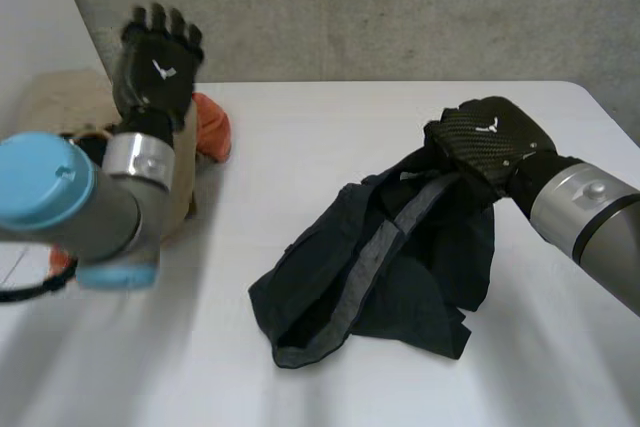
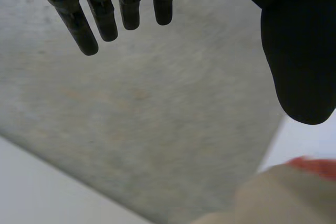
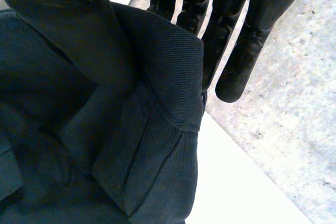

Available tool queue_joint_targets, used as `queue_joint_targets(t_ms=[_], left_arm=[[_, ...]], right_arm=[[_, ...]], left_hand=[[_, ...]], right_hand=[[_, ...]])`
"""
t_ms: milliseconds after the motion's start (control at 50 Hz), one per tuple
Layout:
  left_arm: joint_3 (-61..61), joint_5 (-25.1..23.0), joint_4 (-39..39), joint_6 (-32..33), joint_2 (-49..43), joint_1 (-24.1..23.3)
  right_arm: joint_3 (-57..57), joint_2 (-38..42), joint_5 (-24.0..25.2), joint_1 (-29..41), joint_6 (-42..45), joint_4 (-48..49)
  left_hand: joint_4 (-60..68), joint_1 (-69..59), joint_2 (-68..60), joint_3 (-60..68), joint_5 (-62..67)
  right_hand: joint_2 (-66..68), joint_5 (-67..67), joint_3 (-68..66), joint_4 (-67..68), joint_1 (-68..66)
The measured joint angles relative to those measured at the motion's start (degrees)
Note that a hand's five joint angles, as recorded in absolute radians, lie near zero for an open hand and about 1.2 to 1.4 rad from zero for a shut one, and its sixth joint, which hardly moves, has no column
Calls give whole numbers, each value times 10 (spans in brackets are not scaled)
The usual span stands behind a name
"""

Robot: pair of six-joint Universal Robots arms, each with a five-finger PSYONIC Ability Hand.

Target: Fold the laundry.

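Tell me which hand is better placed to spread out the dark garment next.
Right: the right hand pinches the dark garment at its edge; the left hand is open, raised far aside.

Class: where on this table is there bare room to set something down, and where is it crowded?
Bare: white table between orange cloth and crumpled dark blue garment; also in front of the garment. Crowded: around the beige pile.

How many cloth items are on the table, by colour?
Dark garment: 1
Orange cloth: 1
Beige cloth: 1
Total: 3
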State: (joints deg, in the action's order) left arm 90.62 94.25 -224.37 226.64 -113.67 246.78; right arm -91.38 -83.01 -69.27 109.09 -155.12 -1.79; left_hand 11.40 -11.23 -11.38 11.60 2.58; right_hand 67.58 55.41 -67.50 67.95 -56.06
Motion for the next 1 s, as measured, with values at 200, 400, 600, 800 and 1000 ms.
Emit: queue_joint_targets(t_ms=[200, 400, 600, 800, 1000], left_arm=[[105, 0, 239, -233, 117, -100], [104, -4, 353, -394, 63, -126], [49, -4, 346, -390, -17, -165], [-15, 48, 330, -388, 9, -170], [-61, 119, 217, -350, 178, -92]], right_arm=[[28, 22, -6, -2, 0, 0], [28, 25, -7, -3, 1, 4], [27, 24, -8, -1, -5, 14], [61, 23, -7, 1, -85, 82], [102, 38, -32, -1, -237, 198]], left_hand=[[0, 0, 0, 0, 0], [0, 0, 0, 0, 0], [368, -383, -369, 363, 350], [570, -547, -568, 563, 533], [570, -547, -568, 563, 533]], right_hand=[[0, 0, 0, 0, 0], [0, 0, 0, 0, 0], [0, 0, 0, 0, 0], [0, 0, 0, 0, 0], [0, 0, 0, 0, -4]])
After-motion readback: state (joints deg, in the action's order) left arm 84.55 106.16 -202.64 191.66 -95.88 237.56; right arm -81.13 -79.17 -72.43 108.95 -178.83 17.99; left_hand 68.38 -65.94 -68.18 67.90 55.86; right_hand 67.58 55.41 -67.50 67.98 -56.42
